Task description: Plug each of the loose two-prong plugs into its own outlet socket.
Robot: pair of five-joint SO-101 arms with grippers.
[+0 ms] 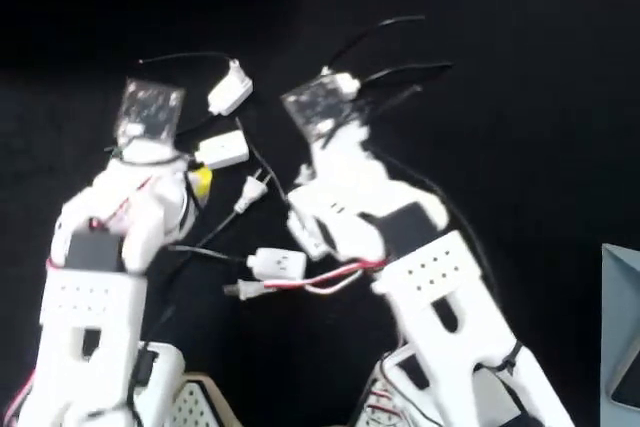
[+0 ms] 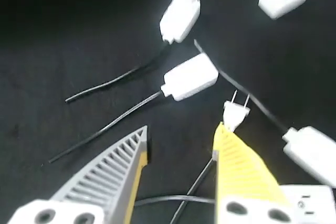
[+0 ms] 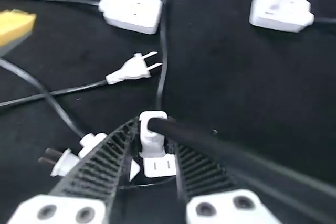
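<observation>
The left gripper (image 2: 182,128) stands spread. It has one ribbed grey plastic finger and one ribbed yellow one, both wedge-shaped, with dark cords crossing the matte black tabletop (image 2: 63,35) between them. The yellow fingertip partly hides a loose two-prong plug (image 2: 236,111), small, white and smooth, whose two thin metal pins point toward the far side. Just beyond the gap lies a rounded, rectangular socket block (image 2: 189,77) of glossy white plastic on a thin black lead. Farther off lies a slimmer white adaptor (image 2: 180,11).

The right gripper (image 3: 154,132) has its two black ribbed fingers pressed together on a small white plug (image 3: 157,167). The squarish face of a socket below it shows two narrow slots. A thick, shiny black cable (image 3: 220,148) runs out from the held plug's upper part. I cannot tell whether that plug is seated in the socket.

From above, the two-prong plug lies on the tabletop between the two arms, with the socket block just to its far left. On the near side of it a second white socket (image 1: 277,264) lies flat. Just beside that, to the near left, is a dark-pinned plug (image 1: 240,290).
</observation>
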